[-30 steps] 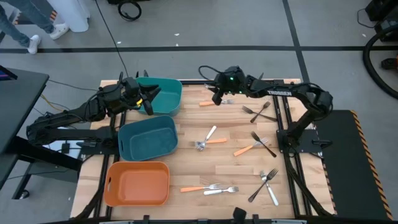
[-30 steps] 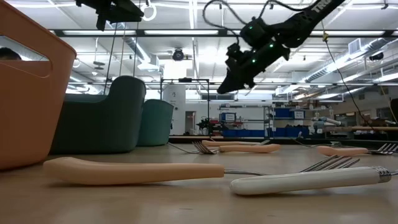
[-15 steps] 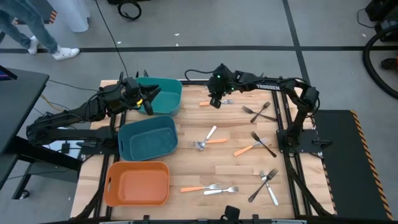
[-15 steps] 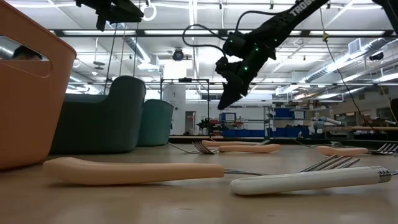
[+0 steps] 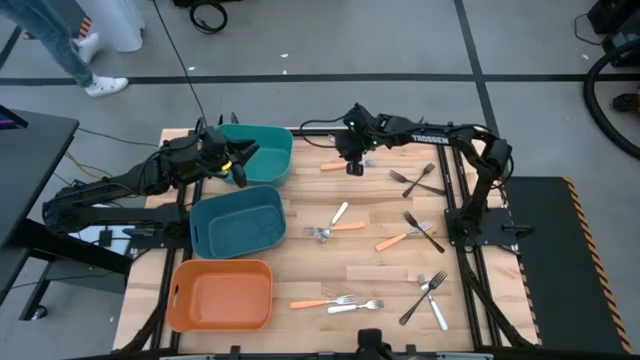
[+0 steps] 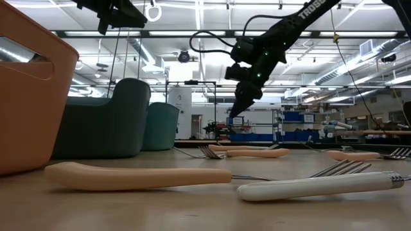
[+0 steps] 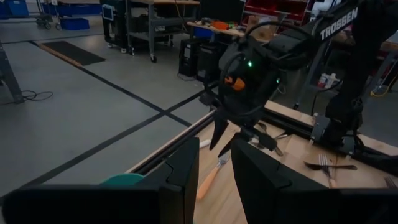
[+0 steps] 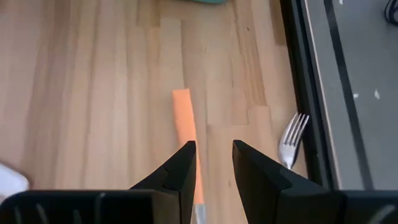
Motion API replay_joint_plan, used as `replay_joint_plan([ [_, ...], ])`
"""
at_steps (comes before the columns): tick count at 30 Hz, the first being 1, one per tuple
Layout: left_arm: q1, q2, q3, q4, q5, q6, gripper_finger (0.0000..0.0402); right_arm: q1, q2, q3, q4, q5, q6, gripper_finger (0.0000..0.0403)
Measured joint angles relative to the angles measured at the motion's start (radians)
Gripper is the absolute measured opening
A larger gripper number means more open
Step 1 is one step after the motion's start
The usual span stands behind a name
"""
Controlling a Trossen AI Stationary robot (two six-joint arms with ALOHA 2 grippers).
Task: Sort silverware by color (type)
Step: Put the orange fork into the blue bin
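Orange-handled fork (image 5: 336,166) lies at the table's (image 5: 300,250) far edge, directly under the right gripper (image 5: 352,166), whose fingers are parted and empty, straddling the handle from above. Left gripper (image 5: 243,160) hovers over the far teal bin (image 5: 270,150), fingers slightly apart, holding nothing. Other forks lie scattered mid-table.

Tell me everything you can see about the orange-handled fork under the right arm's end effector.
The orange-handled fork lies flat on the wooden table near its far edge, just beside the far teal bin. It has a smooth, plastic-looking orange handle and a silver metal head. The right end effector hovers directly above it, open fingers straddling the handle, not touching. Nothing else touches it; another fork's silver tines lie nearby.
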Motion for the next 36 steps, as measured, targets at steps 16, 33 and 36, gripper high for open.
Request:
replay_joint_plan([
  [16,0.000,0.000,0.000,-0.003,0.000,0.002,0.0102,-0.035,0.000,-0.100,-0.015,0.051,-0.071,0.0113],
  [33,0.000,0.105,0.000,-0.041,0.000,-0.006,0.0102,-0.022,0.070,-0.099,-0.083,0.124,-0.154,0.0113],
  [36,0.000,0.130,0.000,-0.040,0.000,-0.006,0.0102,-0.022,0.084,-0.098,-0.081,0.128,-0.170,0.0113],
])
